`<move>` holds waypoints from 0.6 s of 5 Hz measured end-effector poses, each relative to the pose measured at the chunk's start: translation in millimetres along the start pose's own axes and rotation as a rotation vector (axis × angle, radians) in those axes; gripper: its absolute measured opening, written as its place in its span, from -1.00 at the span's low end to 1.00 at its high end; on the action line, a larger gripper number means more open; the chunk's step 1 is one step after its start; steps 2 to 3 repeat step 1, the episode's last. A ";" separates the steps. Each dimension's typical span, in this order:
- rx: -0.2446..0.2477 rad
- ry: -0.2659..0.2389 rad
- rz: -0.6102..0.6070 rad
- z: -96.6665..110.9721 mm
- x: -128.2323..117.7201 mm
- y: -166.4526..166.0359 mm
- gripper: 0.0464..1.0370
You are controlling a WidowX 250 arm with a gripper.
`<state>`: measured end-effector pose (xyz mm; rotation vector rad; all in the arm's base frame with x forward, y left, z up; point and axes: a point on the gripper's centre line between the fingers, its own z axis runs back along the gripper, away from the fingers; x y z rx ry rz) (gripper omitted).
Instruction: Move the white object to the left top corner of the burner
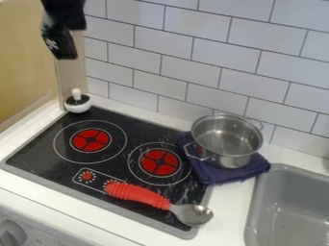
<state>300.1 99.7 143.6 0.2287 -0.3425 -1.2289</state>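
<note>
The black gripper hangs at the upper left, high above the stove's back left corner and apart from everything below it. Under it, a small round white object with a dark top and a white knob stands upright. It is at the back left corner of the black burner surface, by the stove's rear edge.
A red-handled spoon lies across the stove's front right part. A metal pot stands on a folded dark blue cloth at the right, beside a grey sink. Tiled wall runs behind.
</note>
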 end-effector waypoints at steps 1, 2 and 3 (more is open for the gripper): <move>0.002 0.000 -0.004 1.0 -0.3 0.0 0.92; 0.002 0.000 -0.004 1.0 -0.3 0.0 0.92; 0.002 0.000 -0.004 1.0 -0.3 0.0 0.92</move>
